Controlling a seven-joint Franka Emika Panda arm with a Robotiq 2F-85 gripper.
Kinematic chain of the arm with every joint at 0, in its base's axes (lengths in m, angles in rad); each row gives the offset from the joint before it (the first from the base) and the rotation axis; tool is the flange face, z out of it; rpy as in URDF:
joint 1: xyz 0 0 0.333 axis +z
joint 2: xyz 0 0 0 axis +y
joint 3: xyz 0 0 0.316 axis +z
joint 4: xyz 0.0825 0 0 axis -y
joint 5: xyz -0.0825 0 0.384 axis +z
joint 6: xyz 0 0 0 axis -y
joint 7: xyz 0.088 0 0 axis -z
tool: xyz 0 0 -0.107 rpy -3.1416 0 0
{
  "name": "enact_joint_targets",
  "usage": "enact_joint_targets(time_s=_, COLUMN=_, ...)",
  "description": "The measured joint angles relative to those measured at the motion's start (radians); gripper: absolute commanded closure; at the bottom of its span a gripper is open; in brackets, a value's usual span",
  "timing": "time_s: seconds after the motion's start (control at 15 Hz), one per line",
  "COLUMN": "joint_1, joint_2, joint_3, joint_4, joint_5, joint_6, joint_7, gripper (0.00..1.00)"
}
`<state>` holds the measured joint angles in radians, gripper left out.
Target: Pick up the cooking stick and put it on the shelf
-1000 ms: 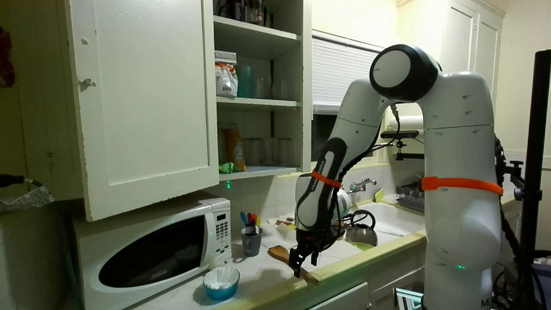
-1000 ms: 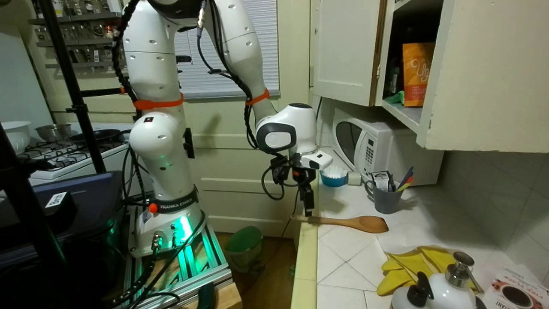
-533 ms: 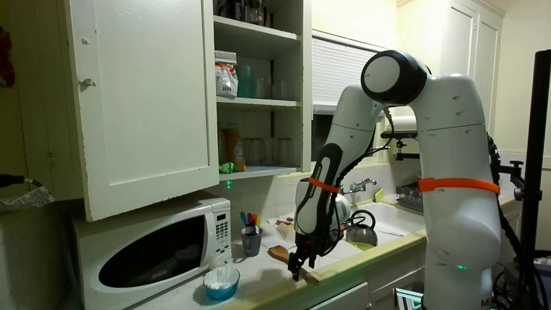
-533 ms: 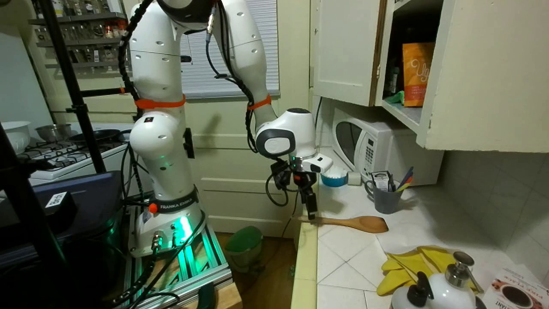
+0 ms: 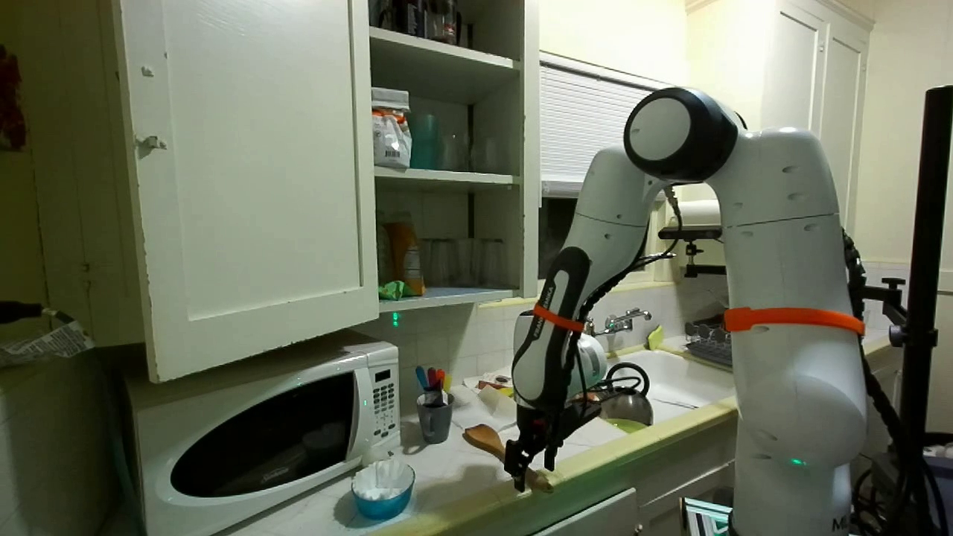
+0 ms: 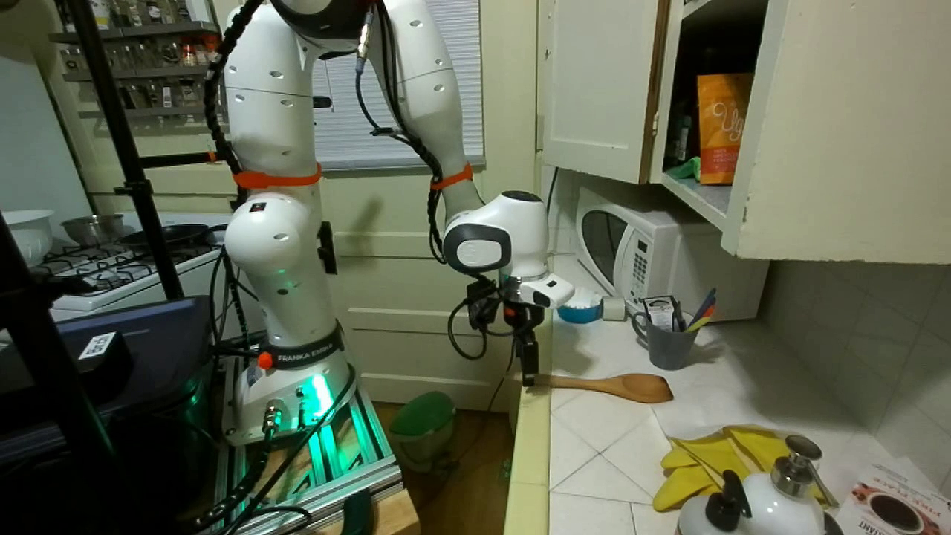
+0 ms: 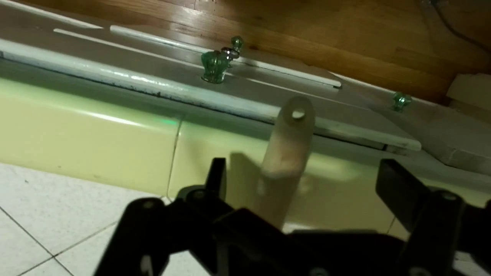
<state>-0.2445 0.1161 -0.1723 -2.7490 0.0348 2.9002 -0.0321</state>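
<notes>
Wide-spread black pincer (image 7: 303,172) crept toward the tabletop's yellow-tiled edge (image 6: 530,446); tail-gripped, the flat-ended brown wooden spatula (image 6: 635,387) could droop.

cooking stick (image 5: 484,438): on counter (image 5: 432,465) | hand (image 5: 534,475): fingers parted, at stick's handle | shelf (image 5: 447,299): glasses (image 5: 489,262), orange bag (image 5: 406,247)

A wooden floor (image 7: 337,53) shows below a white-tiled tabletop (image 6: 602,446) with a yellow edge (image 6: 529,453), a pale tiled wall (image 6: 854,334) beyond. In an exterior view, a white blind (image 5: 595,119) hangs over a window (image 5: 552,223), dark glass beneath. The light is dim and yellowish.
</notes>
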Motion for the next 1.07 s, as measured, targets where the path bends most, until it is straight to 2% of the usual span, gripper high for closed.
enact_joint_targets(time_s=0.07, joint_1=0.0, joint_2=0.001, joint_3=0.0, joint_4=0.0, joint_5=0.02, joint_6=-0.004, joint_7=0.0, gripper=0.26)
enact_joint_targets(time_s=0.13, joint_1=-0.001, joint_2=0.001, joint_3=0.002, joint_4=-0.001, joint_5=0.044, joint_6=-0.004, joint_7=-0.001, gripper=0.26)
enact_joint_targets(time_s=0.47, joint_1=-0.012, joint_2=0.007, joint_3=0.043, joint_4=-0.001, joint_5=0.166, joint_6=-0.004, joint_7=-0.028, gripper=0.65)
enact_joint_targets(time_s=0.73, joint_1=-0.013, joint_2=0.024, joint_3=0.045, joint_4=-0.002, joint_5=0.173, joint_6=-0.007, joint_7=-0.028, gripper=0.95)
enact_joint_targets(time_s=0.93, joint_1=-0.012, joint_2=0.028, joint_3=0.04, joint_4=-0.002, joint_5=0.169, joint_6=-0.013, joint_7=-0.026, gripper=0.93)
enact_joint_targets(time_s=1.07, joint_1=0.004, joint_2=0.027, joint_3=0.021, joint_4=-0.002, joint_5=0.127, joint_6=-0.013, joint_7=0.001, gripper=0.93)
